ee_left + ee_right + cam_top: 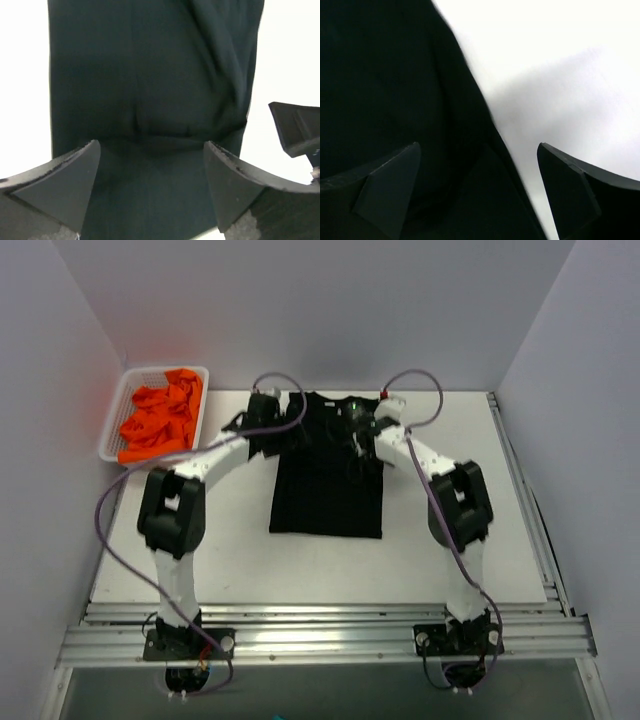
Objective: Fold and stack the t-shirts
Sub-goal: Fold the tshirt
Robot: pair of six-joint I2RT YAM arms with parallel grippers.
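Your left pincer (151, 145) and right pincer (479, 145) stand open over the black t-shirt (327, 485). I judge you're mid-fold, so grip its far edge next.

We find one black shirt (326, 485) lying flat at the middle of the table (300, 565), hem toward the arm bases. The left gripper (258, 418) and right gripper (360, 425) sit over its far end, one at each shoulder. Orange shirts (160, 420) lie crumpled in a white basket (113, 418) at the far left corner.
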